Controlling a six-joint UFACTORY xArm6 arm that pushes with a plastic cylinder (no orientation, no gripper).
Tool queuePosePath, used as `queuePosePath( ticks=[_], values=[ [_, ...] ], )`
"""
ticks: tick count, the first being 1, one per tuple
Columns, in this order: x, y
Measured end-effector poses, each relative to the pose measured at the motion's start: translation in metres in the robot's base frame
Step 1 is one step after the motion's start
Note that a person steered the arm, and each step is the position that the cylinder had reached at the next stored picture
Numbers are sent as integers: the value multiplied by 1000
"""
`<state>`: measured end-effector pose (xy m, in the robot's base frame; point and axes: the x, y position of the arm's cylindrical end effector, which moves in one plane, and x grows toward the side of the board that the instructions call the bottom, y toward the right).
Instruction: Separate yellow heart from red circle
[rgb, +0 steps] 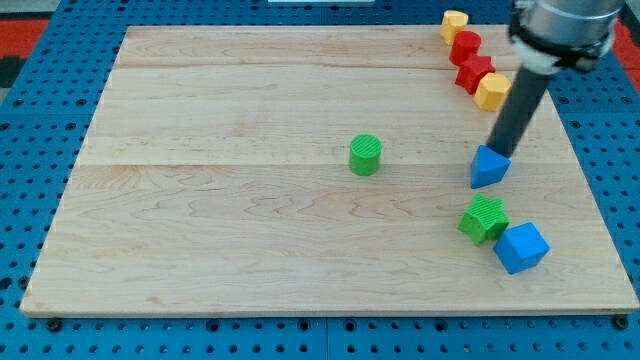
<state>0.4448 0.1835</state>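
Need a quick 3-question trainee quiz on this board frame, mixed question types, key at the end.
1. True or false: my tip sits right at the upper edge of the blue triangle block.
2. Multiple choice: the green cylinder stands A) alone near the board's middle, B) stacked on the blue cube, C) off the board.
3. Fill in: at the view's top right the row runs yellow block, red block, red block, then a ___ block.

Key: 1 true; 2 A; 3 yellow.
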Motion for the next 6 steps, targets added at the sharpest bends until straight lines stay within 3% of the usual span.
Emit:
queuePosePath(
  ticks=[1,2,3,4,5,6],
  values=[
    [40,-15],
    [-43,-26],
    [-70,-121],
    [-32,-139],
    [9,-118],
    [-41,-171]
  ],
)
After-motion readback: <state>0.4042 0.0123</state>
